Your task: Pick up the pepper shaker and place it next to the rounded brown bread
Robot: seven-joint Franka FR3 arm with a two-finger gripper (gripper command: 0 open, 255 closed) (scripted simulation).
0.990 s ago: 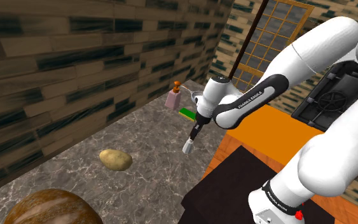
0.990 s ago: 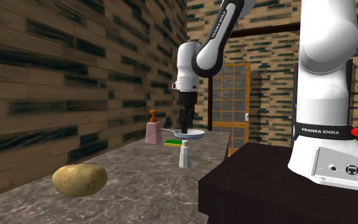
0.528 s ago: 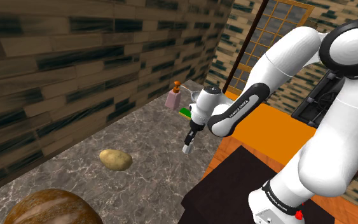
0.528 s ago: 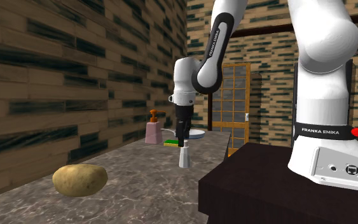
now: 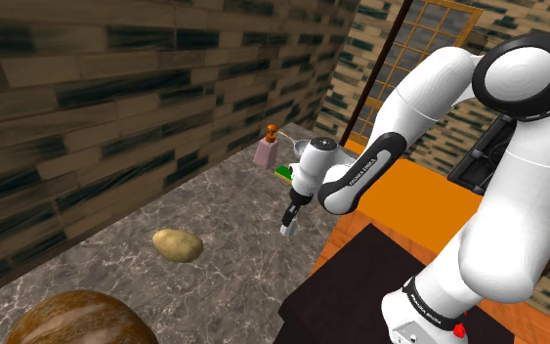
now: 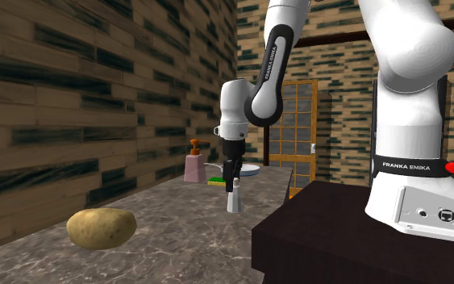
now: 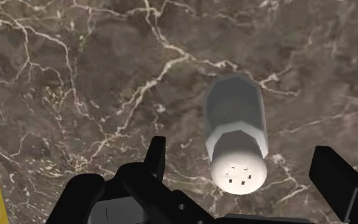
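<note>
- Zero contact so far: working the approach-to-grasp step, hanging gripper (image 6: 231, 185) right over the top of shaker (image 6: 233, 198).
- Keeping fingers (image 7: 157, 156) spread wide, straddling shaker without touching it, gripping nothing.
- Finding shaker standing upright on counter (image 5: 214, 210), near the counter's edge, well apart from bread (image 5: 67, 318) at the shoulder view's lower left.
- Needing next, as a guess: lowering around the body, centring, closing, lifting, then carrying past potato (image 5: 178, 244) toward bread.
- Noting shaker as pale grey-white, faceted body, rounded cap with small dark holes; probably rigid and light, possibly tipping if nudged off-centre.
- Noting counter as dark veined marble, looking smooth.
- Noting bread as brown, domed and glossy, and potato as a tan, lumpy oval.
</note>
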